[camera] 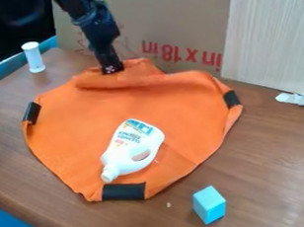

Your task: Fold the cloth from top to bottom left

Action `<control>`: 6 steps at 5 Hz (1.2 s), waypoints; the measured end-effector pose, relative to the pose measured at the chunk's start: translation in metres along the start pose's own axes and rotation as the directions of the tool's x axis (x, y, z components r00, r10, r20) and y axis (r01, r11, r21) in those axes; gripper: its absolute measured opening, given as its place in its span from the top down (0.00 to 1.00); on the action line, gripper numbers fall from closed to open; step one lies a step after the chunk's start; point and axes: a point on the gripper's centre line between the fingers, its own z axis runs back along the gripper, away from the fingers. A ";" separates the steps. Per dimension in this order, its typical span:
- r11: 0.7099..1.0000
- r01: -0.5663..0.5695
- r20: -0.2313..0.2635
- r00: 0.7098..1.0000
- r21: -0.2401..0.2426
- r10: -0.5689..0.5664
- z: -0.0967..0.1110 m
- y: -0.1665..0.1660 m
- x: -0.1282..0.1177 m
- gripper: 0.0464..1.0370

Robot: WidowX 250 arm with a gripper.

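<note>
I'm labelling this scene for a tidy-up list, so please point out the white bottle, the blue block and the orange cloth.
White bottle [127, 154]: camera view, on its body.
Blue block [209, 205]: camera view, on its side.
Orange cloth [83, 126]: camera view, on its left part.

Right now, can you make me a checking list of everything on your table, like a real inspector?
Surface: brown wood-grain table, a tiny pale crumb near the front.
Job's things: orange cloth, mostly spread out, top edge rumpled, black patches at its left, right and bottom edges.
Clutter: white handled bottle lying on the cloth; light-blue block and upright white cylindrical container beside it on the table.
Gripper: end effector at the cloth's rumpled top edge.
Cables: nothing seen.
Surroundings: cardboard and pale wood-grain panel behind.
</note>
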 end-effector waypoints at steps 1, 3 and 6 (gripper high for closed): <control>0.998 0.065 0.030 0.997 0.012 -0.065 0.021 -0.033 -0.007 0.99; 0.987 0.161 0.051 0.986 0.013 -0.161 0.039 -0.093 -0.024 0.99; 0.985 0.172 0.084 0.982 -0.031 -0.169 0.083 -0.141 -0.023 0.99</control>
